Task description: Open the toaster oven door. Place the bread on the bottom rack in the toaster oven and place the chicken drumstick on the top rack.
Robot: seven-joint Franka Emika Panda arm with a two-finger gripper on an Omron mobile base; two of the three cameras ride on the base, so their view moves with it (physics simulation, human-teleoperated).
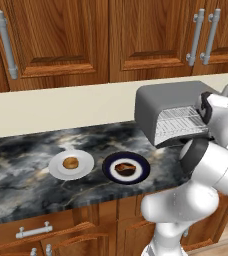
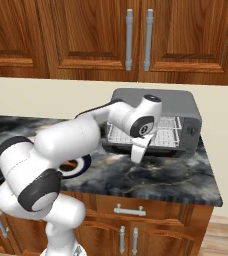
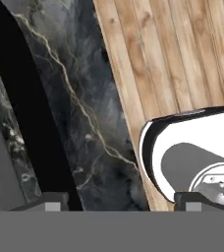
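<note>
Dark marble counter [image 1: 26, 160] veined in pale grey runs across the front, above brown wooden drawers with silver handles, and wooden plank flooring shows below its edge in the hand view. Two plates sit on it, near each other: one white plate [image 1: 86, 159] carrying the single bread [image 1: 70, 162], a round golden-tan bun, and one dark blue plate [image 1: 142, 165] carrying the single chicken drumstick [image 1: 124, 169], brown and lumpy. Just right of them stands the toaster oven [image 2: 183, 107], a boxy grey appliance with its silver wire racks showing at the front. The gripper [image 2: 138, 150] hangs in front of the oven, over the counter; how wide its jaws stand I cannot tell. Behind runs a cream wall, and above it brown wooden cabinets with silver bar handles.
</note>
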